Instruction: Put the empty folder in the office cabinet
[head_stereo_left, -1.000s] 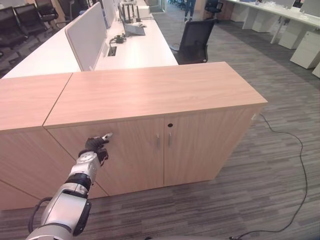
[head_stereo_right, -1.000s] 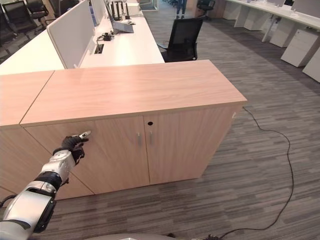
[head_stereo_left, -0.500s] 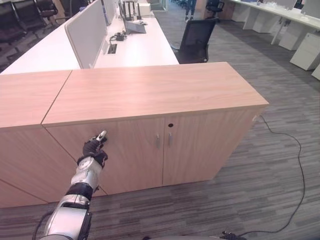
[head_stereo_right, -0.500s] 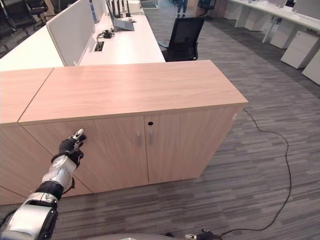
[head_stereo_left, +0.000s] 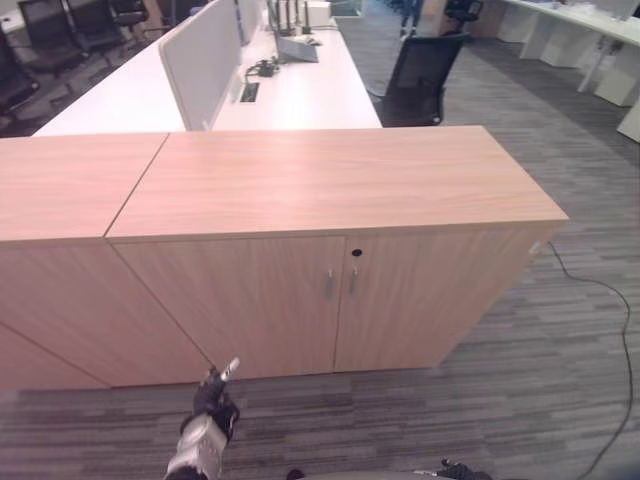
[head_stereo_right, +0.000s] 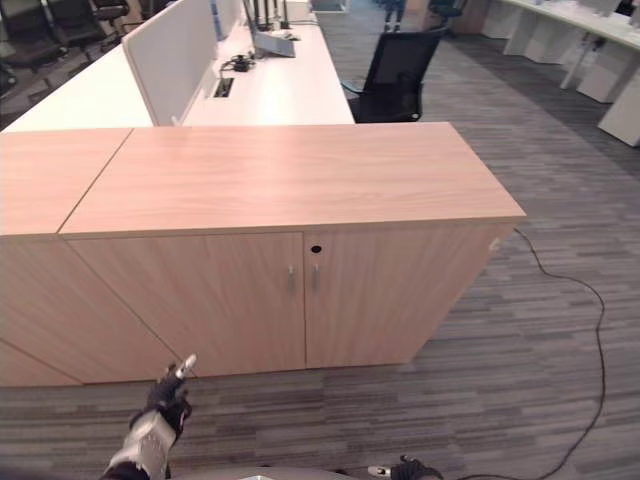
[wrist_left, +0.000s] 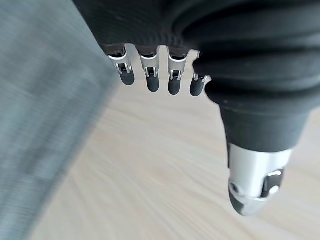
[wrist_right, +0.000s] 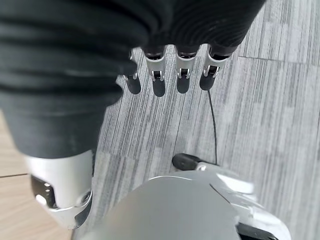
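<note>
Low before the cabinet (head_stereo_left: 330, 180), left hand (head_stereo_left: 211, 404) has dropped away from the doors (head_stereo_left: 260, 300), fingers loose, empty; right hand (wrist_right: 184, 65) likewise; doors shut; folder possibly inside, I cannot tell.

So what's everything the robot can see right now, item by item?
Office cabinet: one, light wood, centre, its two doors shut, small metal handles at the seam.
Neighbouring cabinet: one, light wood, adjoining on the left.
Desk: one, white, behind the cabinets.
Desk divider: one, white, standing along the desk.
Office chair: one, black, at the desk.
Carpet: grey striped, around the cabinets.
Folder: not seen.
Left hand: one, dark cover, low before the cabinet, holding nothing.
Right hand: one, over the carpet, holding nothing.
</note>
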